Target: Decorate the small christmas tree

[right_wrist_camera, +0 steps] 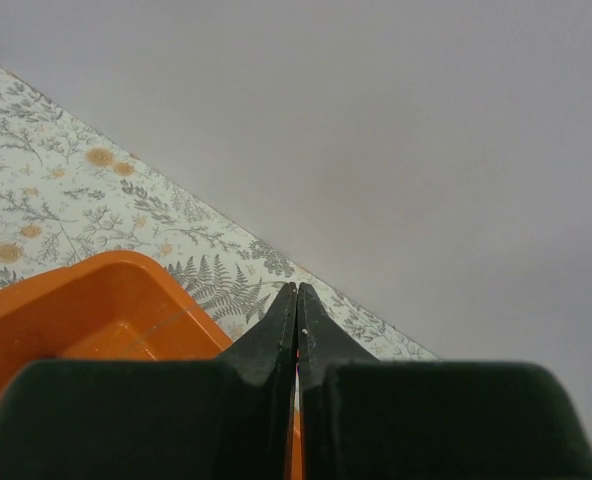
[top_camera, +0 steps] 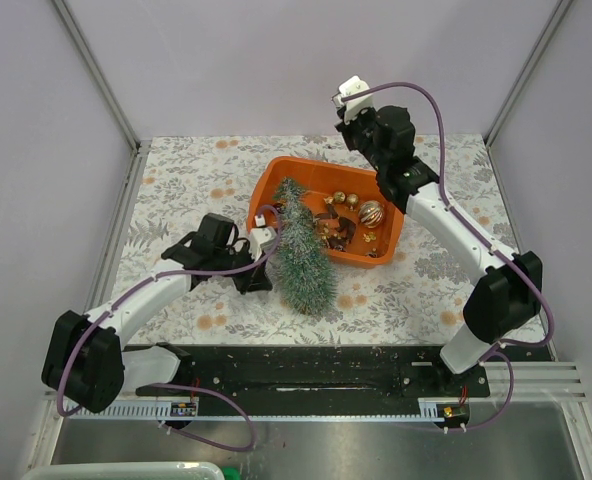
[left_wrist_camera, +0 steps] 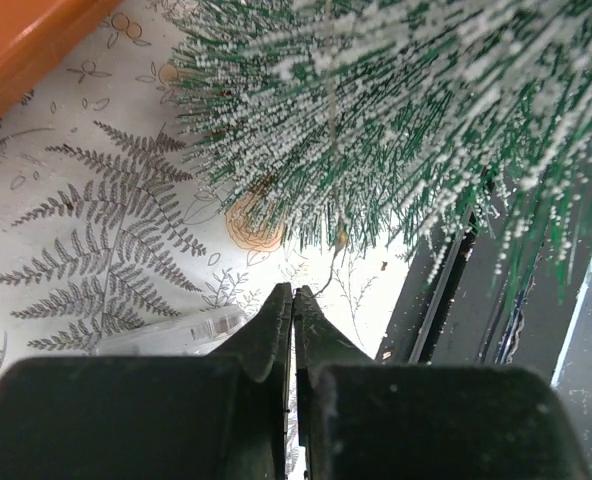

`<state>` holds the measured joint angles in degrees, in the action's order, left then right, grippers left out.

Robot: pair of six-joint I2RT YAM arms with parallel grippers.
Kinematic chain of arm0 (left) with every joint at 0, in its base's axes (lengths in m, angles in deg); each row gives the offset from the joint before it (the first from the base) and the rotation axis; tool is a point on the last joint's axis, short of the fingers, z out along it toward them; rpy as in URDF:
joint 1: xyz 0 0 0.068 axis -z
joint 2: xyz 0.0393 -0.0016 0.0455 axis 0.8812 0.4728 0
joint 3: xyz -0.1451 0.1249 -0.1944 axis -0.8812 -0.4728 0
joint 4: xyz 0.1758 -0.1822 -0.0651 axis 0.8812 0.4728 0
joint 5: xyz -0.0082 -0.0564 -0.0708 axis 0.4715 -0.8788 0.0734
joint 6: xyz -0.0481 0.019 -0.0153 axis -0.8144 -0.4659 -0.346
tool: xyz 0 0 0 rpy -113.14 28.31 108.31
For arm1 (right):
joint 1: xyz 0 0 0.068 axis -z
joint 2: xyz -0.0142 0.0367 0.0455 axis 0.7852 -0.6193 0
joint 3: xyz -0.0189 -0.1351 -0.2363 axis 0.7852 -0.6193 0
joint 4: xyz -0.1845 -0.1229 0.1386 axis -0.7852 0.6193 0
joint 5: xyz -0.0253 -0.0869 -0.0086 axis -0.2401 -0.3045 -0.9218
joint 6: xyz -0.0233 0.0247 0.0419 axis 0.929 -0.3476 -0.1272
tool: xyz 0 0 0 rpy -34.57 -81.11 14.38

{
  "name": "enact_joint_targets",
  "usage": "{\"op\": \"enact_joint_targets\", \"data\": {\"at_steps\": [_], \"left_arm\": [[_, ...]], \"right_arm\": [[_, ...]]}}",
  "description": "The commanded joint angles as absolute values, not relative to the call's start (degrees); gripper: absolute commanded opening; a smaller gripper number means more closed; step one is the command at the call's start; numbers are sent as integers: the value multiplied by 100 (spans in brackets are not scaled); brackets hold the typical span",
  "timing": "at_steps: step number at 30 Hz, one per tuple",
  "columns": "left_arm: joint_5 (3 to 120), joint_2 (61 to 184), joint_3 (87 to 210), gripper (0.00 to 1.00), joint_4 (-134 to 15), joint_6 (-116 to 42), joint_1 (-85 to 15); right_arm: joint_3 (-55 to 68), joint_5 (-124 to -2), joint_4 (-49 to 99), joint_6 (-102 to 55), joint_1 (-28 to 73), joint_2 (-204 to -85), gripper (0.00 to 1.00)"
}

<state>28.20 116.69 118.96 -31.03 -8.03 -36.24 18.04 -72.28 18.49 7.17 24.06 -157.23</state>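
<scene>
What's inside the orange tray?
Gold baubles and dark red ones lie in the orange tray. The small christmas tree lies across one side, hiding anything beneath.

The tree [top_camera: 304,255] is a small cone of bristly blue-green needles, frosted white at the ends. It lies on its side near the middle of the desk [top_camera: 176,180]. Its narrow tip points to 12 o'clock and reaches over the front rim of the orange tray [top_camera: 260,200]. Its wide base points to 6 o'clock.
</scene>
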Motion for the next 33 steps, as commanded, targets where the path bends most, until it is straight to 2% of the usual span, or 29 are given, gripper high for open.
{"op": "enact_joint_targets", "data": {"at_steps": [1,10,19,28,30,32,33], "left_arm": [[2944,11474,11788,0,-3273,-1225,-3700],[2944,11333,11937,0,-3079,-1489,-4121],[3524,11219,11665,0,-3518,-2148,-4324],[3112,11201,11647,0,-3510,-2034,-4333],[2954,11166,11638,6,-3484,-1990,-4333],[2682,11131,11656,33,-3414,-1929,-4324],[2585,11087,11673,41,-3404,-1928,-4324]], "right_arm": [[2251,-7532,1759,774,2414,-15771,0],[2831,-8227,1856,1390,2449,-16509,0],[2700,-8693,1390,1153,2712,-16800,0],[2332,-9045,995,1003,2985,-16739,0],[2033,-9088,881,994,2985,-16581,0],[1673,-9124,828,915,2985,-16335,0],[1445,-9133,784,863,2977,-16160,0]]}}
